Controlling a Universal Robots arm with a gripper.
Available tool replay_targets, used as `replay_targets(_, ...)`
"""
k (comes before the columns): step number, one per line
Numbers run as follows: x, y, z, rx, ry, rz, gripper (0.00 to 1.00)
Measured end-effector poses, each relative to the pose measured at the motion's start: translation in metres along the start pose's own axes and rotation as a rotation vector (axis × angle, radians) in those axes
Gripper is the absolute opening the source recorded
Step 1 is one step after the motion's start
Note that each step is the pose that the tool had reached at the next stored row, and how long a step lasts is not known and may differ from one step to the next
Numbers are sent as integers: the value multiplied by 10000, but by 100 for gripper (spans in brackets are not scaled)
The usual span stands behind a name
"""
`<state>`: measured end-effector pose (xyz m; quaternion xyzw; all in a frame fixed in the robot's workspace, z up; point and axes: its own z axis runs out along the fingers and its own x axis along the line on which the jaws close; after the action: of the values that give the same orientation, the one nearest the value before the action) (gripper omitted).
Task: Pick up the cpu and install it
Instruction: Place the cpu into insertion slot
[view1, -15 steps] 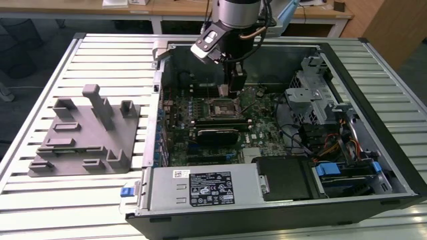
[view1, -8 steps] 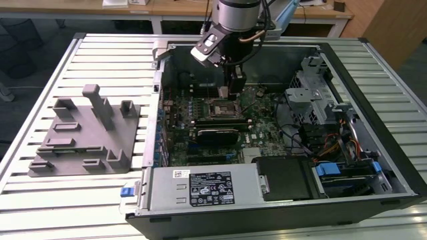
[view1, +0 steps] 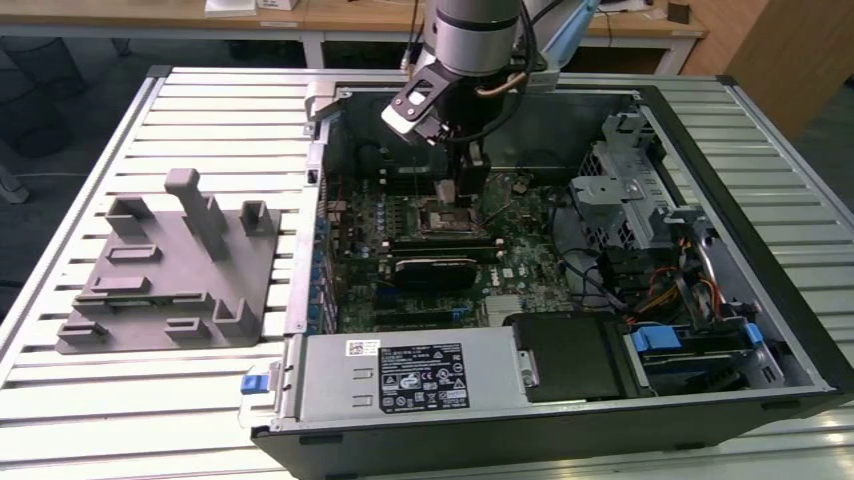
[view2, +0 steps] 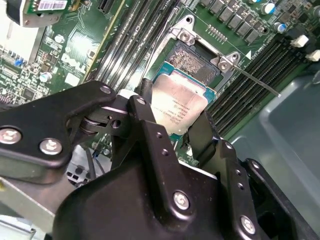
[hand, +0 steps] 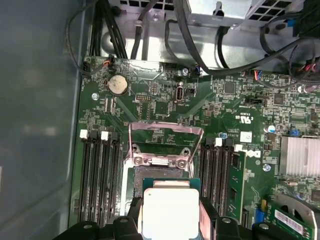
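**CPU clamped in my fingers at the open socket**

My gripper (view2: 175, 120) is clenched on the small, flat, silvery-white square cpu (view2: 180, 105). My two black fingers (view2: 151, 127) press on opposite edges of it, and its metal top faces my wrist cameras.

In the exterior view I hang inside the large open grey-and-black metal computer case (view1: 574, 120). The case lies on its side on the pale slatted metal table (view1: 160, 400). My tip is low over the green motherboard (view1: 534, 262) that covers the case floor.

The cpu is at the dark square processor socket (view2: 192, 62) on that board. The socket is open. Its silver metal load frame (hand: 159, 160) stands raised, and a thin metal lever (view2: 255, 80) juts out to one side. In both wrist views the chip overlaps one edge of the socket while the rest of the pin field shows bare. I cannot tell whether the chip touches the socket or hangs just above it. Rows of long black memory slots (hand: 100, 170) run along both sides of the socket.

The case holds more:
- A silver power supply box with a black label (view1: 400, 375) sits along the wall nearest the exterior camera.
- A flat black box (view1: 574, 355) sits just beside the power supply.
- A grey metal drive cage (view1: 621, 190) stands toward the exterior view's right.
- Bundles of black cables (hand: 200, 45) run inside the case.
- A round silver coin cell (hand: 117, 85) sits on the board.

Outside the case, on the table at the exterior view's left, stands the grey plastic fixture block (view1: 174, 270) with upright posts, well apart from me.
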<state>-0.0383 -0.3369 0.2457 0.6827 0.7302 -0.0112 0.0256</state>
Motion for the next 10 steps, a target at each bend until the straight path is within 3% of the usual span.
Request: replay_targets(10,13,-11,122,-1,2,1,53)
